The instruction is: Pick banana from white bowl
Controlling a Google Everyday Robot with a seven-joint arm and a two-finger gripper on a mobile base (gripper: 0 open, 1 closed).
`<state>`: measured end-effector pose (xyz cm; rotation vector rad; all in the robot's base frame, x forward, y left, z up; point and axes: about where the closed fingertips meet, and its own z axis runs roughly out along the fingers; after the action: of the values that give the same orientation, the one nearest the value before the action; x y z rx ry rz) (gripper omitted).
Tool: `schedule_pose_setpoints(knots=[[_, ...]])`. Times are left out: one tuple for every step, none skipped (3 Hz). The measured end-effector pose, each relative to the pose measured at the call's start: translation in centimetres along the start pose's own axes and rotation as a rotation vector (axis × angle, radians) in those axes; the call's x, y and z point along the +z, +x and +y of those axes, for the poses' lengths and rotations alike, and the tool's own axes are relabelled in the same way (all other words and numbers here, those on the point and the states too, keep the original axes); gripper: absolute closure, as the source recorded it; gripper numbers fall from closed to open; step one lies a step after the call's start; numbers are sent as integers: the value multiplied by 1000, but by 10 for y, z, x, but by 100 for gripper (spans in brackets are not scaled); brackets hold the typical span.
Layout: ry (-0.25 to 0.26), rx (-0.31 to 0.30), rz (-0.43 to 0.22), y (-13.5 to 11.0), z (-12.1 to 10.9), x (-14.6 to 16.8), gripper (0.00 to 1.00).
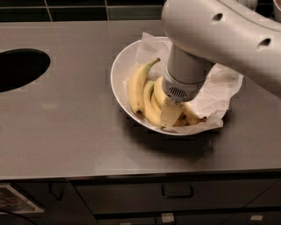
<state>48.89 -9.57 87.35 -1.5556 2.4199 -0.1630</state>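
Observation:
A wide glossy white bowl stands on the grey metal counter, right of centre. It holds several yellow bananas in a bunch on a crumpled white paper sheet. My gripper points down into the bowl, its tip among the right-hand bananas near the bowl's front rim. The thick white arm comes in from the upper right and hides the back right of the bowl and part of the bunch.
A dark round opening is cut into the counter at the far left. A dark tiled wall runs along the back. Below the counter's front edge are drawers with a handle.

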Motion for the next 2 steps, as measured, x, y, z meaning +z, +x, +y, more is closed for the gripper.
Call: schedule_pose_setpoints(knots=[[1,0,4,-1,1,-1,46],[12,2,14,-2,2,-1,62]])
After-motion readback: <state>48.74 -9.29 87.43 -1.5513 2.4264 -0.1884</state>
